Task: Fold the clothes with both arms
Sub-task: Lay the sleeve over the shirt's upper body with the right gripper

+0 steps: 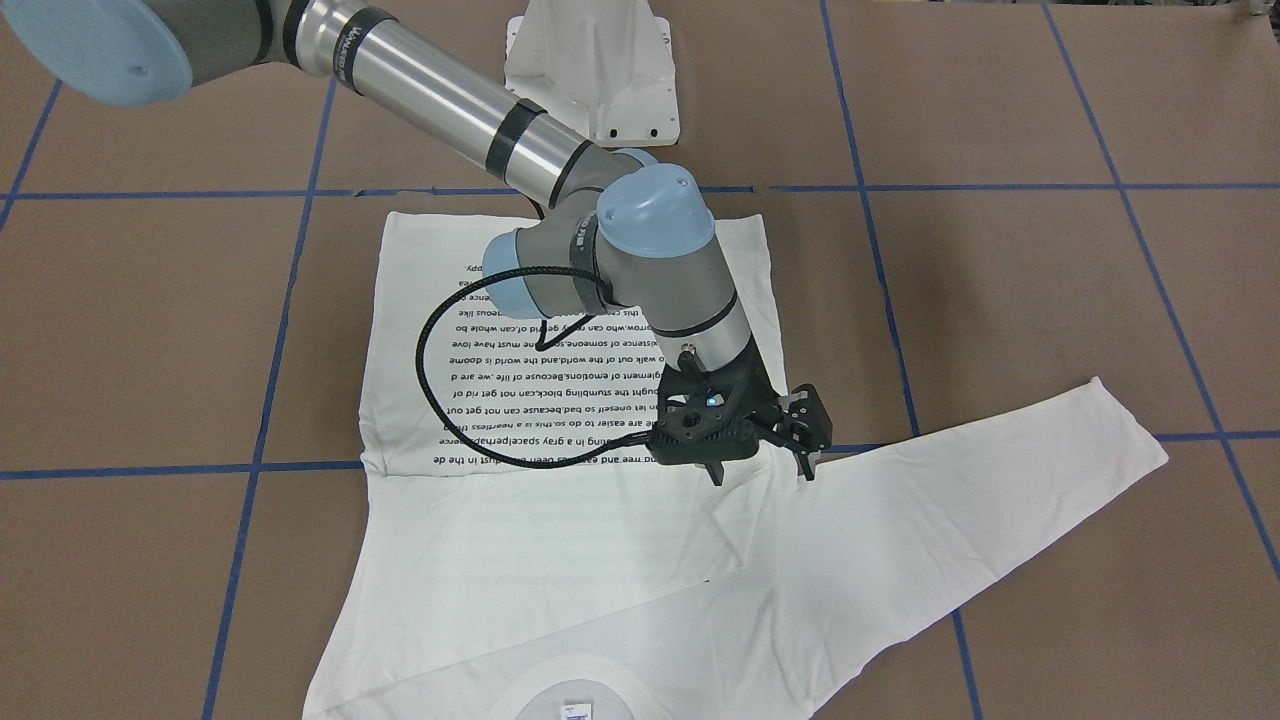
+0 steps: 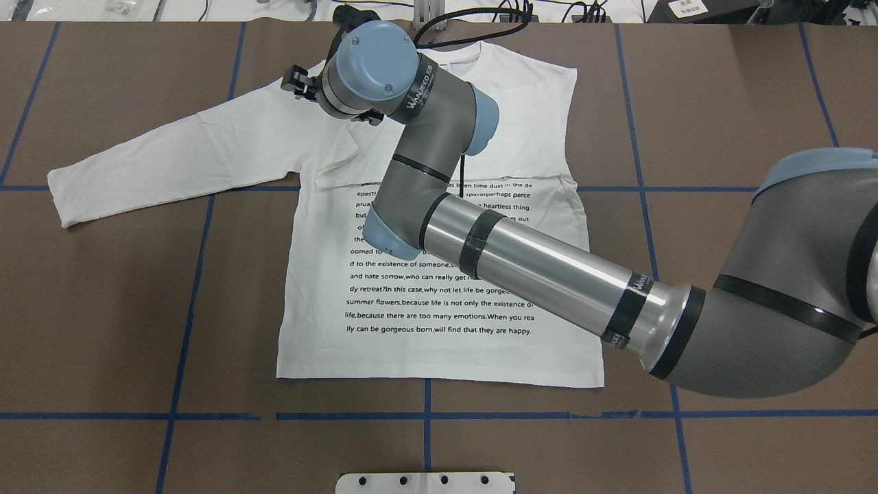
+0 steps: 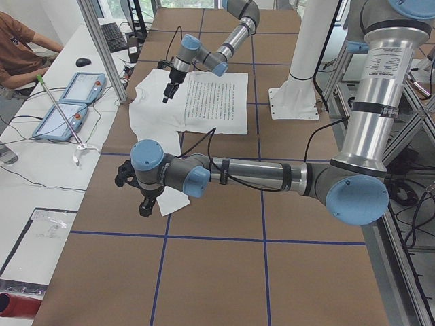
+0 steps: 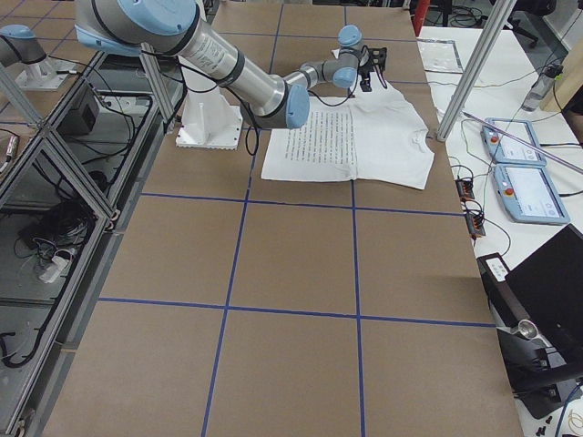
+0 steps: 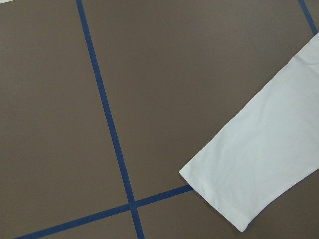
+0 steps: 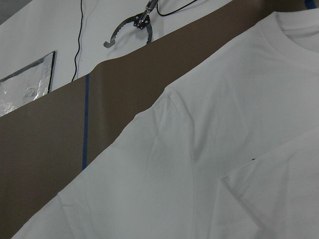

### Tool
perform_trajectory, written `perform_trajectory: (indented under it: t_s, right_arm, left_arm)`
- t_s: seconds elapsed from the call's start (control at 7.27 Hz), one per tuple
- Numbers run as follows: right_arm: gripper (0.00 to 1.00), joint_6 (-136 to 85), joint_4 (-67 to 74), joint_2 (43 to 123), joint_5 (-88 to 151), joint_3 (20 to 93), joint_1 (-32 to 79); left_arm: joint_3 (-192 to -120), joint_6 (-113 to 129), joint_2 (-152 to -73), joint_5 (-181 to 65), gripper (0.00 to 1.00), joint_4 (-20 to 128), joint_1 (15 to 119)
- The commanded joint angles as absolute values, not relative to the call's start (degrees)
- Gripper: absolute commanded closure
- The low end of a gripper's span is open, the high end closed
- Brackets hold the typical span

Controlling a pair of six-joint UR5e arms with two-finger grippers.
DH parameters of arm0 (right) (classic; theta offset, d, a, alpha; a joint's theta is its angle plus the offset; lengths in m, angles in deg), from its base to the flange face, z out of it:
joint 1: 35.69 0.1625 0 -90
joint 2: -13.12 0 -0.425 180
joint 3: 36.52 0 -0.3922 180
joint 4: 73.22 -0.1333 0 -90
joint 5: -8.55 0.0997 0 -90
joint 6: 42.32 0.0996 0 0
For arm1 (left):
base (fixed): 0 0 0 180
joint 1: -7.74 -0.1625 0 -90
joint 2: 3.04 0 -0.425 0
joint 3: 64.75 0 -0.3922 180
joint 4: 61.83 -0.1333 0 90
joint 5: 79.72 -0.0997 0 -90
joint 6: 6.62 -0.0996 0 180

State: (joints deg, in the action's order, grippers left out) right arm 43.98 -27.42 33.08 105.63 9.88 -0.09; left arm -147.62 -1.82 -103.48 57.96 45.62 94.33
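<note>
The white shirt point(image 2: 439, 357) lies flat, print up, in the middle of the worktop point(image 2: 103, 309), with one sleeve stretched toward the left of the overhead view. The right gripper point(image 1: 761, 470) stands over the shirt's shoulder, jaws wide open and empty. For the left gripper point(image 3: 144, 207), the jaws stand wide open.

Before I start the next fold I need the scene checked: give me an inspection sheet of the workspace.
Surface: brown table, blue tape grid, flat.
Job's things: shirt spread print-up, one sleeve stretched out towards robot's left.
Clutter: nothing seen on the table.
End effectors: right end effector open over the shoulder; left end effector near the cuff, open.
Cables: black cable loops from right wrist above shirt.
Surroundings: pedestal; person at side bench.
</note>
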Motion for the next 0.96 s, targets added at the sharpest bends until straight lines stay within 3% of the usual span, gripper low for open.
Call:
perform_trajectory:
  t_s: [0.0, 0.41, 0.69, 0.83]
  right_arm:
    - [0.02, 45.4, -20.96, 38.24, 105.58, 15.66, -0.35]
    - [0.01, 37.61, -4.39, 38.78, 112.21, 18.13, 4.01]
    - [0.01, 25.69, 12.05, 42.28, 119.69, 27.5, 9.63]
    - [0.0, 22.49, 13.25, 48.13, 123.99, 33.29, 12.97]
  left_arm:
    - [-143.09, 5.84, -104.03, 56.33, 0.0, 54.66, 92.65]
    - [-140.07, 23.71, -103.77, 52.24, 0.0, 66.81, 84.5]
    - [-140.07, 37.18, -102.63, 44.68, 0.0, 73.93, 77.9]
    - [-140.07, 41.76, -102.36, 41.6, 0.0, 74.48, 75.0]
